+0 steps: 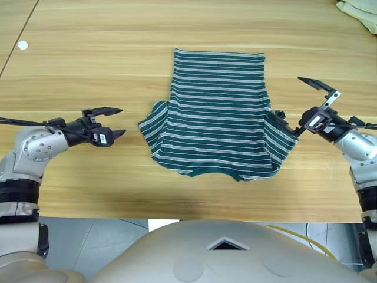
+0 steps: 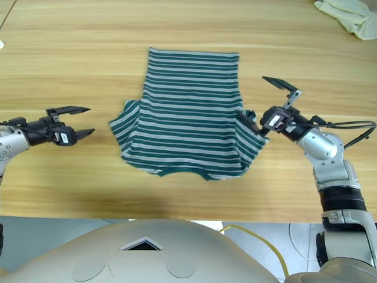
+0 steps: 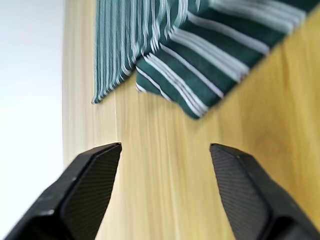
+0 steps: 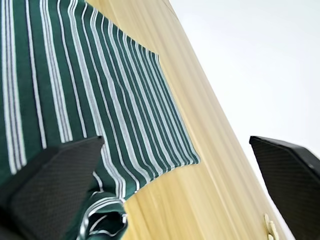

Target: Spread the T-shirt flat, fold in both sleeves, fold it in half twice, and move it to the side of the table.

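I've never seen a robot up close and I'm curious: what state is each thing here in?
T-shirt: lying on the table, body flat, sleeves rumpled.
Left claw: open, empty, apart from the T-shirt.
Right claw: open, one finger at the T-shirt's edge.
Pale cloth: crumpled in the far corner.

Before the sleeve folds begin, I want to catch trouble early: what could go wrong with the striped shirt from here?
1. The right gripper, open, has one finger at the rumpled right sleeve of the green-and-white striped T-shirt; closing there may pinch several layers and drag the body askew.
2. The left gripper, open, stands apart from the left sleeve, lying low on the light wooden table; it might push the fabric into wrinkles.
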You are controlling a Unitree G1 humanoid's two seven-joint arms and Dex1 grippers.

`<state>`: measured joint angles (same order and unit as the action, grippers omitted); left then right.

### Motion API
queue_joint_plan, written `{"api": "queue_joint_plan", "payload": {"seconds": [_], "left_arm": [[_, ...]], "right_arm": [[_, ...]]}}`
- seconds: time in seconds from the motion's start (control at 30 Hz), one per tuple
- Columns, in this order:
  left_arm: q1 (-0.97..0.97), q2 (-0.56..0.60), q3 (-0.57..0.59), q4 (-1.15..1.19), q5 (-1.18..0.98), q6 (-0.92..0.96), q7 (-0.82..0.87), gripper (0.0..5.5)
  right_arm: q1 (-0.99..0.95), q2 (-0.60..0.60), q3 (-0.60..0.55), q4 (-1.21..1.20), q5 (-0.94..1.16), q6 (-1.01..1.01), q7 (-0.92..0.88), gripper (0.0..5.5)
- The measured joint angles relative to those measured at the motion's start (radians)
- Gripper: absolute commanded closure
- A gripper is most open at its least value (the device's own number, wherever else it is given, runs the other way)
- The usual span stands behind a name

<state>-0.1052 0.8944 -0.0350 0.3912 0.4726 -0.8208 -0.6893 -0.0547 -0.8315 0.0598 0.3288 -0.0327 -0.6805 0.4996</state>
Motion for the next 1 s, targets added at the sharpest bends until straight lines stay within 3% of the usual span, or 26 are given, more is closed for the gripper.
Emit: {"api": "queue_joint_plan", "payload": {"seconds": [0.07,0.33,1.0], "left_arm": [[0.011,-0.002,-0.041,-0.055,0.038,0.010,0.010,1.37],[-0.017,-0.043,-0.165,-0.128,0.075,0.072,0.023,1.37],[-0.092,-0.033,-0.280,-0.114,0.213,0.196,0.115,4.66]], "right_arm": [[0.001,0.005,-0.012,-0.012,0.000,0.002,0.001,0.10],[0.009,0.027,-0.015,-0.017,-0.002,0.007,0.023,0.10],[0.044,0.039,-0.016,-0.062,-0.038,0.020,0.024,0.10]]}}
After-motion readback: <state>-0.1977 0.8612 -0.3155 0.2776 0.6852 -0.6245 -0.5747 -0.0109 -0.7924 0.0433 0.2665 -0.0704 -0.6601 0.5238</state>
